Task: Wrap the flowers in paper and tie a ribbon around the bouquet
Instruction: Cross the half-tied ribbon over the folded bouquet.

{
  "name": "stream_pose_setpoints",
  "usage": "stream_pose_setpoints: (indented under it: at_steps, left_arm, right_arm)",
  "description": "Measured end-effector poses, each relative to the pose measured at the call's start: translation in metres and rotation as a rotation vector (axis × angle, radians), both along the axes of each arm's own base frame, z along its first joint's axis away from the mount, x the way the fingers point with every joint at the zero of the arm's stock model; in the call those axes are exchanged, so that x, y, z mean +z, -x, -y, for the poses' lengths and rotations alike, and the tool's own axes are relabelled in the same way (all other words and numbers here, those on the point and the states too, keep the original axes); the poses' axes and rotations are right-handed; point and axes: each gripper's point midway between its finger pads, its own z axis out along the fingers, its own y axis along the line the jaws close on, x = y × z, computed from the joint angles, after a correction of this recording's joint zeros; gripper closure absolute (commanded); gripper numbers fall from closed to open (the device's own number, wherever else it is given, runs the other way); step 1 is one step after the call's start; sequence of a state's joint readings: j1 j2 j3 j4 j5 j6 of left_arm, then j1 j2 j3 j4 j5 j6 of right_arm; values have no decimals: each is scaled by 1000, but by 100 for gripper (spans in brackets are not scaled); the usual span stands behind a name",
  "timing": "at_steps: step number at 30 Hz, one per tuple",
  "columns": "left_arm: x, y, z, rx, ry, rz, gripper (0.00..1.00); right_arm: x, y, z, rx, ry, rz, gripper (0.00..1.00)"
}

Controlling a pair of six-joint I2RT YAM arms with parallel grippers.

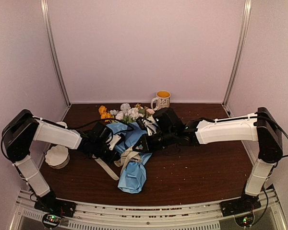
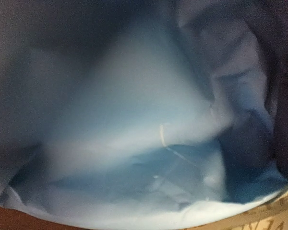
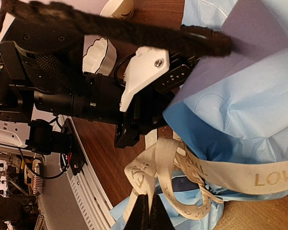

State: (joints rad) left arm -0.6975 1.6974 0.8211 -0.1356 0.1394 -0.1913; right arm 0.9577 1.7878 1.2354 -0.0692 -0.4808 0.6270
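The right gripper (image 3: 147, 211) sits closest to its own lens. Its jaws are closed tight and seem to pinch a strand of the ribbon (image 3: 240, 175), likely to hold tension on the loose loops while a knot is worked. From there the ribbon runs toward 3 o'clock across the paper (image 3: 240, 105), lettered side up, banding the cone's waist.

In the overhead view the left gripper (image 1: 107, 140) pushes in from 9 o'clock. Blue paper fills its wrist camera, so I cannot tell whether its jaws are parted or clamped. It is up against the wrap near the ribbon, but I cannot make out what it is doing there.

The bouquet (image 1: 133, 176) lies mid-counter (image 1: 197, 172), with its narrow end toward 6 o'clock and the flowers (image 1: 129, 114) poking out at 12. The loops look slack, so I judge the tying unfinished.

A mug (image 1: 162, 99) stands at 1 o'clock of the flowers. A white bowl (image 1: 56, 155) sits at 9 o'clock beside the left arm.
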Motion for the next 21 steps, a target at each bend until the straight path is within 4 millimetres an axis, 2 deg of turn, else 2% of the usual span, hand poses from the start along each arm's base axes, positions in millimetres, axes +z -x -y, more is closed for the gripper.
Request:
stream_pose_setpoints:
  at_steps: [3, 6, 13, 18, 21]
  left_arm:
    - [1, 0, -5, 24, -8, 9, 100]
    - [11, 9, -16, 49, 10, 33, 100]
    - [76, 19, -29, 90, 180, 216, 100]
    - [104, 33, -39, 103, 269, 296, 100]
    - [119, 48, -43, 88, 323, 348, 100]
  right_arm:
    - [-1, -1, 1, -7, 4, 3, 100]
    - [-2, -3, 2, -15, 11, 4, 100]
    - [-4, -12, 9, -46, 29, 2, 100]
    - [-5, -17, 13, -63, 49, -2, 100]
    - [1, -21, 13, -77, 54, 9, 100]
